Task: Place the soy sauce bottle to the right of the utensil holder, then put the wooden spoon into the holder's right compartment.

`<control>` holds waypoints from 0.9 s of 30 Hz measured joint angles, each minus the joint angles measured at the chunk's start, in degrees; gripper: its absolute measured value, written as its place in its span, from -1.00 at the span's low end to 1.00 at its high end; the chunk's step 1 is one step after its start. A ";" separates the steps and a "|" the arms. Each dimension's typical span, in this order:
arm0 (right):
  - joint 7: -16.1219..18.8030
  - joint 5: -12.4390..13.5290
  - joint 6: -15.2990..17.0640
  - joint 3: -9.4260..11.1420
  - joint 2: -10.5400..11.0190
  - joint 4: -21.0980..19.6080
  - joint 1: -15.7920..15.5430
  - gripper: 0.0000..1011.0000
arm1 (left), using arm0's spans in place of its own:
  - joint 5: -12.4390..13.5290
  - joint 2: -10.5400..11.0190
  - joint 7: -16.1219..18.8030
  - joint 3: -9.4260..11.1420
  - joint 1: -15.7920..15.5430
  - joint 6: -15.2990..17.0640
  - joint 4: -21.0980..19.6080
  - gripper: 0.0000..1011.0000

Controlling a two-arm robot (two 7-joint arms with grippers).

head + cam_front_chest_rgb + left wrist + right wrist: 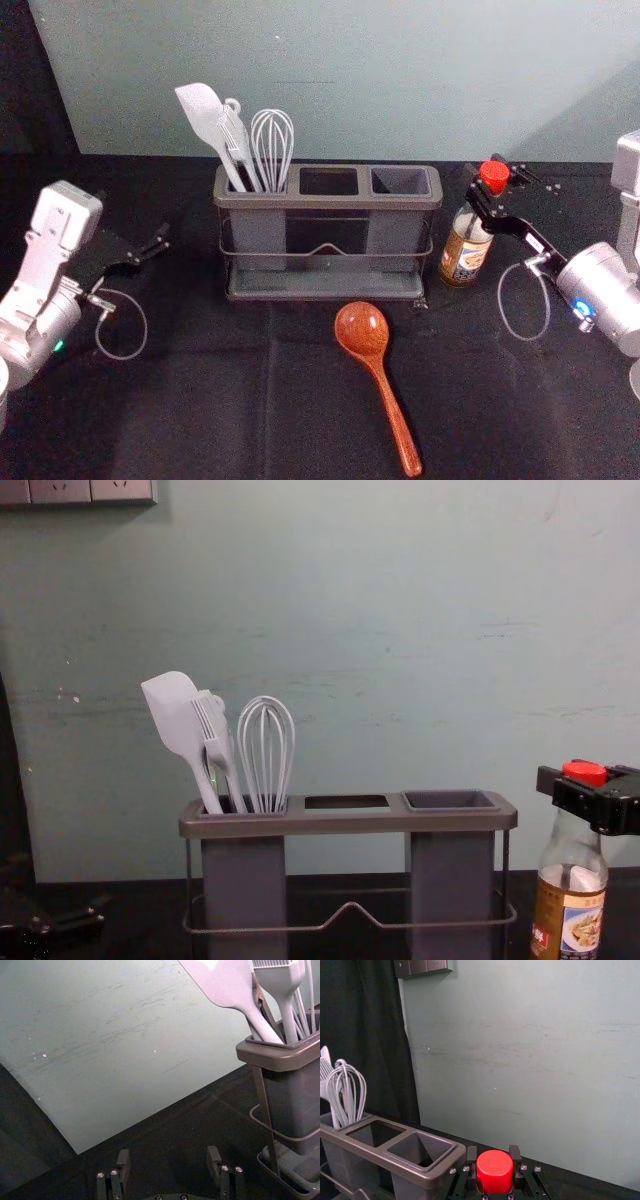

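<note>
Indeed, utensils [207, 115] occupy the holder's [330, 201] left compartment [258, 238], between the spread left hand [138, 232] and right hand [490, 184] clamped on the bottle [464, 255].

From the holder [328, 201], bottle [465, 254] is at three o'clock, spoon [364, 338] at five; spatula [204, 112] and whisk [272, 140] stand in nine-o'clock compartment [258, 232].

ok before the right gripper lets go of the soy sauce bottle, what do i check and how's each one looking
1. Soy sauce bottle right of the utensil holder: ok
2. Bottle's base flat on the table: cannot tell
3. Right gripper free of the bottle: not ok, jaws closed around it near the cap
4. Holder's right compartment empty for the spoon: ok
5. Wooden spoon lying clear of both grippers: ok
</note>
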 joint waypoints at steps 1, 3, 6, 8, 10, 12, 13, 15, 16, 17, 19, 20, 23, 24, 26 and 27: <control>0.11 0.20 -0.04 0.03 -0.14 0.35 0.19 -0.24 | 0.00 0.00 0.00 0.00 0.00 0.00 0.00 0.99; 0.37 0.55 -0.16 0.08 -0.36 0.91 0.43 -0.24 | 0.00 0.00 0.00 0.00 0.00 0.00 0.00 0.99; 0.64 1.23 -0.33 0.13 -0.71 1.73 0.76 -0.24 | 0.00 0.00 0.00 0.00 0.00 0.00 0.00 0.99; 0.76 1.32 -0.36 0.11 -0.77 1.89 0.79 -0.24 | 0.00 0.00 0.00 0.00 0.00 0.00 0.00 0.99; 0.78 1.37 -0.40 0.07 -0.80 1.99 0.79 -0.24 | 0.00 0.00 0.00 0.00 0.00 0.00 0.00 0.99; 0.80 1.43 -0.48 0.03 -0.85 2.14 0.78 -0.24 | 0.00 0.00 0.00 0.00 0.00 0.00 0.00 0.99; 0.80 1.48 -0.58 0.00 -0.93 2.25 0.78 -0.24 | 0.00 0.00 0.00 0.00 0.00 0.00 0.00 0.99; 0.80 1.57 -0.71 -0.02 -1.01 2.38 0.78 -0.24 | 0.00 0.00 0.00 0.00 0.00 0.00 0.00 0.99; 0.79 1.63 -0.75 -0.02 -1.05 2.42 0.78 -0.24 | 0.00 0.00 0.00 0.00 0.00 0.00 0.00 0.99; 0.78 1.68 -0.78 -0.02 -1.09 2.45 0.79 -0.24 | 0.00 0.00 0.00 0.00 0.00 0.00 0.00 0.99; 0.75 1.75 -0.85 -0.02 -1.19 2.56 0.80 -0.24 | 0.00 0.00 0.00 0.00 0.00 0.00 0.00 0.99; 0.74 1.76 -0.87 -0.02 -1.24 2.61 0.81 -0.24 | 0.00 0.00 0.00 0.00 0.00 0.00 0.00 0.99; 0.74 1.78 -0.95 -0.10 -1.37 2.82 0.84 -0.24 | 0.00 0.00 0.00 0.00 0.00 0.00 0.00 0.99; 0.71 1.78 -1.02 -0.15 -1.44 2.94 0.87 -0.24 | 0.00 0.00 0.00 0.00 0.00 0.00 0.00 0.99; 0.67 1.79 -1.09 -0.18 -1.49 3.07 0.94 -0.24 | 0.00 0.00 0.00 0.00 0.00 0.00 0.00 0.99; 0.60 1.78 -1.14 -0.20 -1.54 3.17 0.98 -0.24 | 0.00 0.00 0.00 0.00 0.00 0.00 0.00 0.99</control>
